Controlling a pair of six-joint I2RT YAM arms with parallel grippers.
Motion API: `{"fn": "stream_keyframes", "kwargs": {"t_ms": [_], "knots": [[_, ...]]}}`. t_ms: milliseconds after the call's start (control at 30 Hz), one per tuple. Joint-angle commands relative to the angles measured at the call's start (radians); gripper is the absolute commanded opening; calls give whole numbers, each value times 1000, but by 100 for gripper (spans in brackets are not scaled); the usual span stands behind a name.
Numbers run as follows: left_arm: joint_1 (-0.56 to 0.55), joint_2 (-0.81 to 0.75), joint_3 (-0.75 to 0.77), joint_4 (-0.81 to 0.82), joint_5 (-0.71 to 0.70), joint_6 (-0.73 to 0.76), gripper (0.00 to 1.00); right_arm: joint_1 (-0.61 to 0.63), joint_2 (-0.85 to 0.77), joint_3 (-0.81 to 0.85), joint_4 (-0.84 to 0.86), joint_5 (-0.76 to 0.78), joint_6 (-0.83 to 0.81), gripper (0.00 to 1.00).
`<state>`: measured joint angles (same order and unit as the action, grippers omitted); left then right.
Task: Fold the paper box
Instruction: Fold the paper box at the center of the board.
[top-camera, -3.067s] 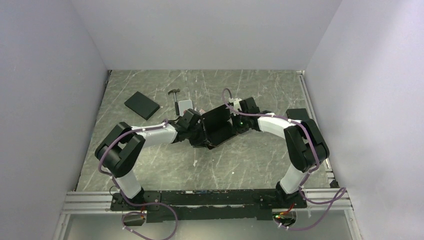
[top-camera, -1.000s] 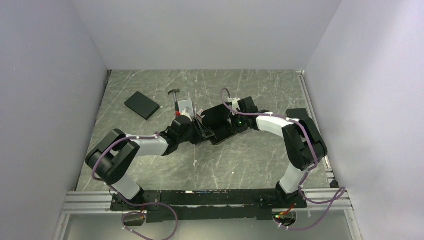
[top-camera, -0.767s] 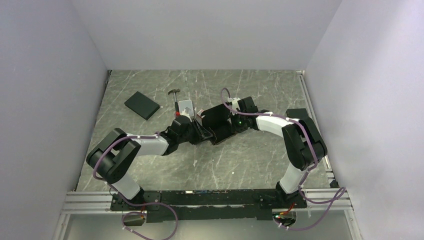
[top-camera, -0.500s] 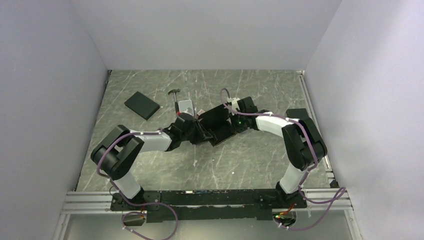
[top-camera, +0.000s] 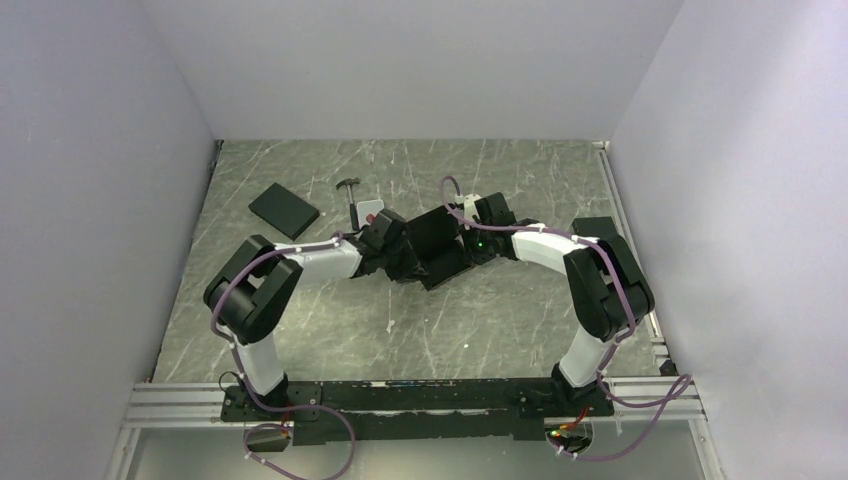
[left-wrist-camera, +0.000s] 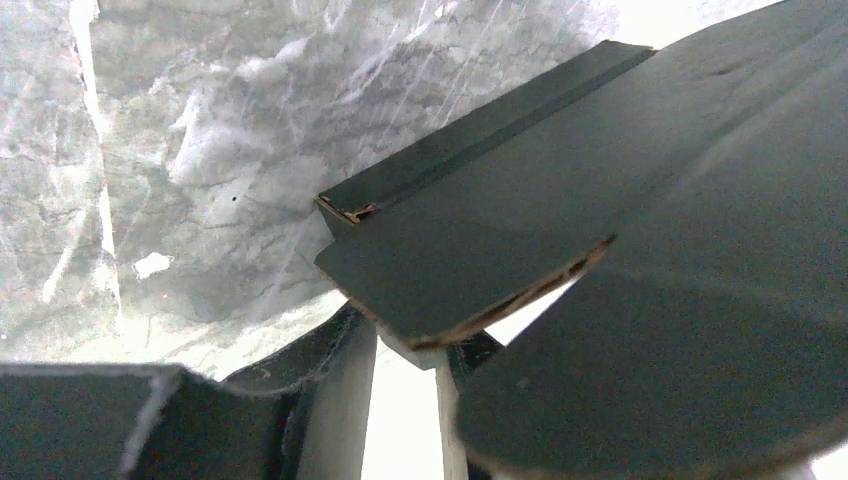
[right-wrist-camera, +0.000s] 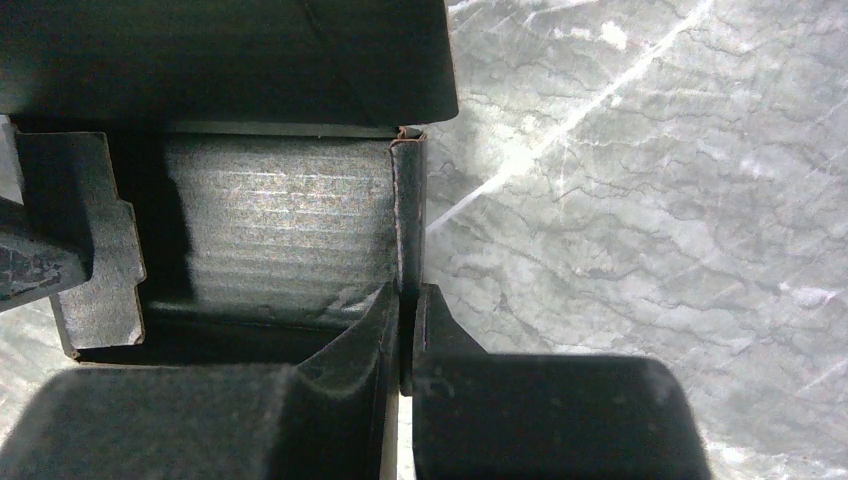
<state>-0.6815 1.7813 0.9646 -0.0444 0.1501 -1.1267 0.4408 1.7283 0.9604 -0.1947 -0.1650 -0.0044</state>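
1. Paper box (right-wrist-camera: 280, 210) caught by one thin upright side wall, edge-on between the fingers of the right gripper (right-wrist-camera: 405, 320). Jaws pressed together on the cardboard, one finger inside the box, the other outside over the table (right-wrist-camera: 650, 200).
2. Just beyond those fingertips, in the right wrist view: ribbed inner floor of the box, a broad dark panel across the far side, a notched tab (right-wrist-camera: 95, 235) standing at the left.
3. Left gripper (left-wrist-camera: 405, 350) low under one corner of a flat black flap (left-wrist-camera: 520, 220) of the same box. Flap corner lying across the gap between the two fingers, fingers somewhat apart. Pinching or merely touching: cannot tell.
4. Past that flap, in the left wrist view: a narrow folded wall strip (left-wrist-camera: 480, 130) of the box running away to the upper right, grey marbled tabletop behind it.
5. From above: box at mid-table, directly between the two grippers, left gripper at its left side, right gripper at its right side. One large panel raised and tilted over the shallow tray part.
6. Farther out, on the far left part of the table: small silver-grey case (top-camera: 372, 208) just behind the left wrist, a hammer-shaped tool (top-camera: 350, 190) just beside it, a plain black slab (top-camera: 284, 210) lying flat, well apart from the box.
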Motion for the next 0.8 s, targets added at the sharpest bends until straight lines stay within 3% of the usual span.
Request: {"fn": "stream_keyframes", "kwargs": {"t_ms": [0,200,533,633,767], "knots": [[-33,62,76,-148,-58,49,32,23,-21,26,-8,-80,3,0],[-54,119,199,-339,-97,98,39,27,-22,27,-8,-82,3,0],[-72,162,263,-393,-105,143,37,28,-26,28,-7,-84,3,0],[-73,172,272,-394,-100,151,31,28,-26,28,-8,-86,3,0],[-72,183,286,-393,-86,170,8,33,-29,29,-9,-88,3,0]]}}
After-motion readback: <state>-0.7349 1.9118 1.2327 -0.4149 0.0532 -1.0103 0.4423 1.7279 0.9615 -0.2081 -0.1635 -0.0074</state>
